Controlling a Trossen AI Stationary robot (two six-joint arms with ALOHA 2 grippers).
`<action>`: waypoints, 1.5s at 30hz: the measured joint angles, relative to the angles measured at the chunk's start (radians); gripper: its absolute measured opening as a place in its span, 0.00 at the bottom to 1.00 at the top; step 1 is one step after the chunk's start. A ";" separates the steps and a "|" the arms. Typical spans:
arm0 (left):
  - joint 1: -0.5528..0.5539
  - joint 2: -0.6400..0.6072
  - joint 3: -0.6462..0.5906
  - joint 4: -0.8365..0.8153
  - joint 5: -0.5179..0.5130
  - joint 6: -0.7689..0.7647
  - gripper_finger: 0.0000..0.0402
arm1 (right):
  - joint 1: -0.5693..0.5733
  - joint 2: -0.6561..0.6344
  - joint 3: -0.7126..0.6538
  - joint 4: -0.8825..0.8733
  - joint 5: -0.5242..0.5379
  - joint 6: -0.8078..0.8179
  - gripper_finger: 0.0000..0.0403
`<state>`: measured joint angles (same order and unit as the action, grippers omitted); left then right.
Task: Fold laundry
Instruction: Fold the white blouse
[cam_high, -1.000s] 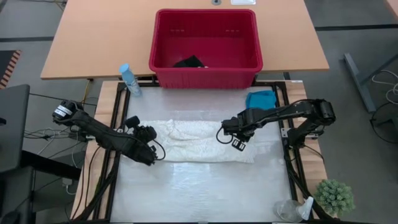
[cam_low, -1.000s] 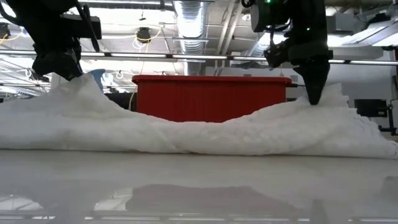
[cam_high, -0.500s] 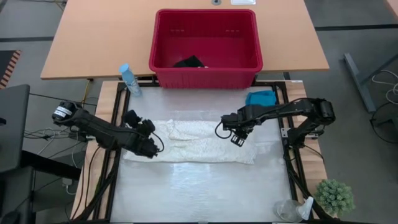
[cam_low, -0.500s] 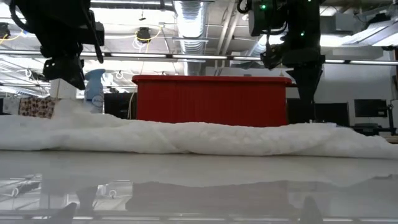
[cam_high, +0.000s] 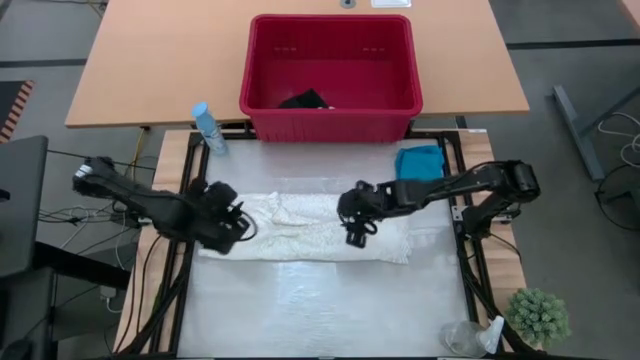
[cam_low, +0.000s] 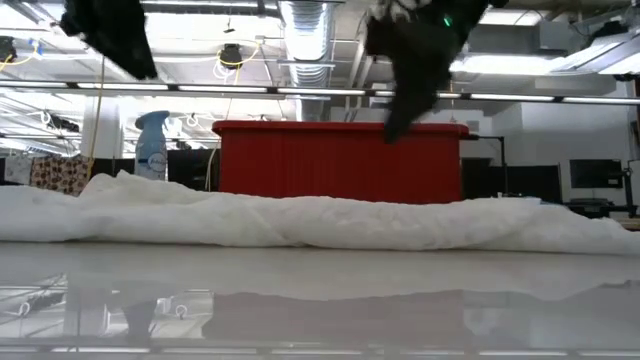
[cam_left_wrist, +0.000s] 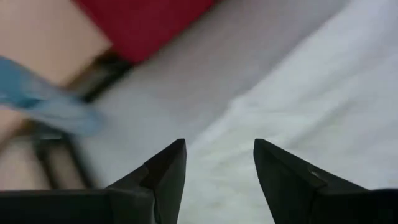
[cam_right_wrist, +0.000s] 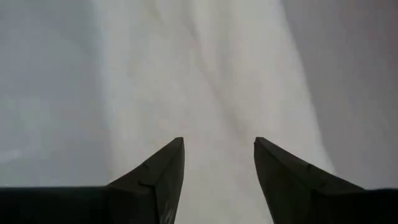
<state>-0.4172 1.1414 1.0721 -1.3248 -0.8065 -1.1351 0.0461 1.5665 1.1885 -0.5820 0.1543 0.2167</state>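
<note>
Both open hands hover clear above the cream cloth (cam_high: 320, 228), apparently flat.

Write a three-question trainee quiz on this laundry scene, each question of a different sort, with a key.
1. True or false: the cream-white cloth lies flat on the table, held by neither gripper.
2. Multiple choice: the turquoise garment lies A) in the red basket, B) on the table beside the right arm, C) under the cream-white cloth.
3. Fill in: the dark garment lies inside the red ____.

Key: 1 true, as left gripper and right gripper both show jaws apart, empty; 2 B; 3 basket.
</note>
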 joint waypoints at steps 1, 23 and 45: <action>-0.035 -0.028 0.000 0.030 0.002 -0.026 0.45 | 0.010 0.002 0.000 0.068 0.001 -0.013 0.54; -0.352 0.345 -0.192 0.311 0.268 -0.238 0.45 | 0.237 0.121 0.001 -0.067 -0.043 0.024 0.23; -0.305 0.388 -0.379 0.437 0.246 -0.171 0.02 | 0.378 0.117 0.000 -0.395 -0.018 0.345 0.05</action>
<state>-0.7221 1.5295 0.6927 -0.8880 -0.5603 -1.3062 0.4240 1.6833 1.1885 -0.9770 0.1365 0.5619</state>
